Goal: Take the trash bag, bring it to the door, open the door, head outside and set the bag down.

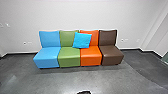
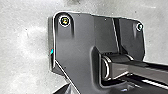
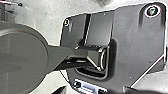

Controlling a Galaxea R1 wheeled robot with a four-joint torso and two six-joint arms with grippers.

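Floor point(image 1: 62, 80) of smooth grey, faintly shiny, spreads beneath and ahead of both grippers, and runs to a pale wall point(image 1: 67, 15) with a dark baseboard point(image 1: 21, 52) well beyond them. Along that wall, ahead of the grippers, four armless seats stand side by side in one row, fronts toward the robot: from left to right light blue point(image 1: 46, 57), green point(image 1: 69, 58), orange point(image 1: 90, 57) and brown point(image 1: 111, 55). A turquoise cushion point(image 1: 82, 40) rests a little tilted against the backs of the green and orange ones. Small wall fittings sit on either side of the row.

Below the left gripper point(image 2: 92, 89) and right gripper point(image 3: 95, 89) lies the robot's own broad dark plate point(image 2: 77, 37), with pale, glossy floor around it. I cannot tell whether either gripper is open, closed or gripping something. At the near edge of the head view, between the two arms' sides, is a small dark shape point(image 1: 84, 92), cut off. Whether that is the trash bag, where the bag is, and which way it points, I cannot tell.
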